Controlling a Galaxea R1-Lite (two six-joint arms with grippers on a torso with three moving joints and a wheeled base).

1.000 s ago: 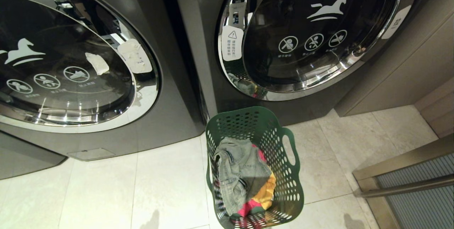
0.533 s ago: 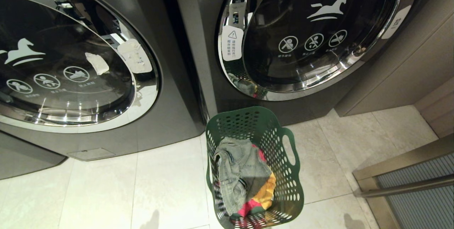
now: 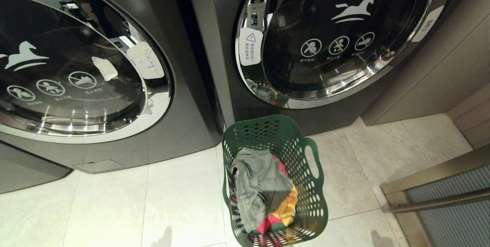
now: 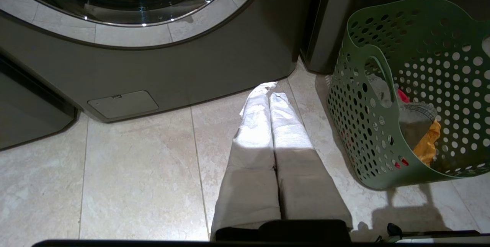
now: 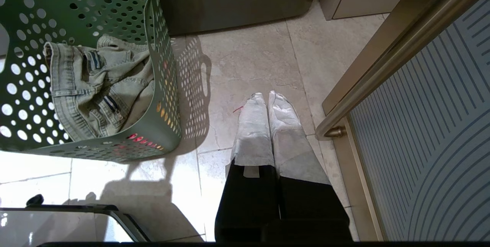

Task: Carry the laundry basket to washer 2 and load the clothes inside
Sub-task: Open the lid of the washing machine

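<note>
Honestly, nothing's moved in the last second: your laundry basket sits lower middle below washer 2, clothes inside, both end effectors pinched closed, holding nothing.

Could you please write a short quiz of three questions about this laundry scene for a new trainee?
1. True or false: the laundry basket stands on the floor, not held.
2. Which piece of the clothes lies on top: A red, B denim, C yellow?
3. Fill in: the door of washer 2 is ____.

Key: 1 true, both the left gripper and the right gripper have jaws shut beside it; 2 B; 3 closed.
</note>
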